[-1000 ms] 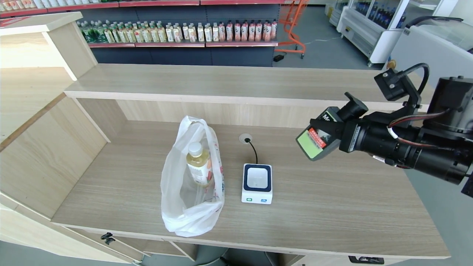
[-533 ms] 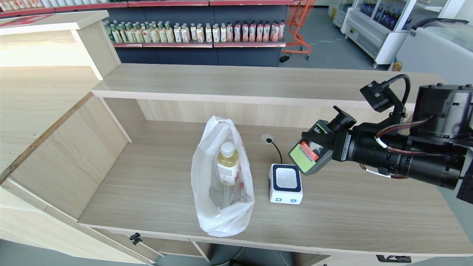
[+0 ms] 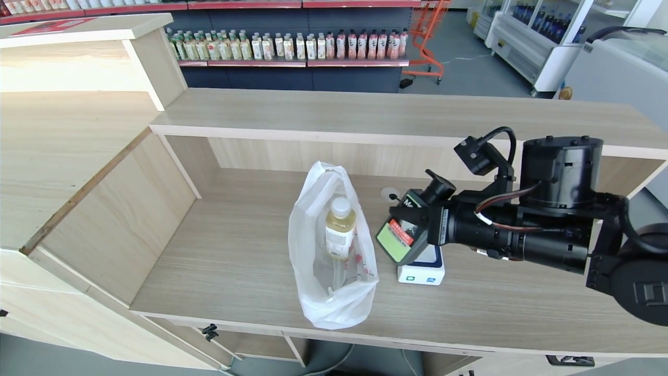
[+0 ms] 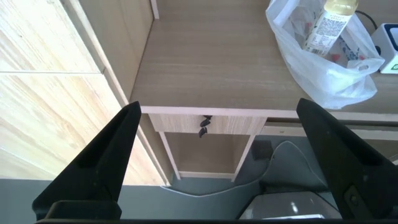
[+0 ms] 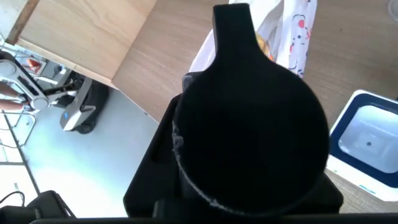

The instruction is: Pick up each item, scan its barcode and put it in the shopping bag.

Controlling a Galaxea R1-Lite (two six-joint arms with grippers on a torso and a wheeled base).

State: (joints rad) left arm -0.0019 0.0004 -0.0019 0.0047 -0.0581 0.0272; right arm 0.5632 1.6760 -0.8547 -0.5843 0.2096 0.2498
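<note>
**Packaged item held high to the left of the scanner, beside the open shopping bag**

The item (image 3: 401, 237), a pack with a green and red label, sits right of centre in the head view, tilted and clear of the counter (image 3: 235, 245). The right end effector (image 3: 425, 222) is closed on its rear end. It hangs high to the left of the scanner (image 3: 421, 269) and covers most of the scan window only in the head view; the barcode itself cannot be seen. Just left of the item, the shopping bag (image 3: 308, 245) stands at frame centre with its mouth up and a bottle (image 3: 340, 230) upright inside, so the transfer should be short. The left end effector (image 4: 217, 162) is wide open and empty, held off the counter's front edge, away from the work.
</note>
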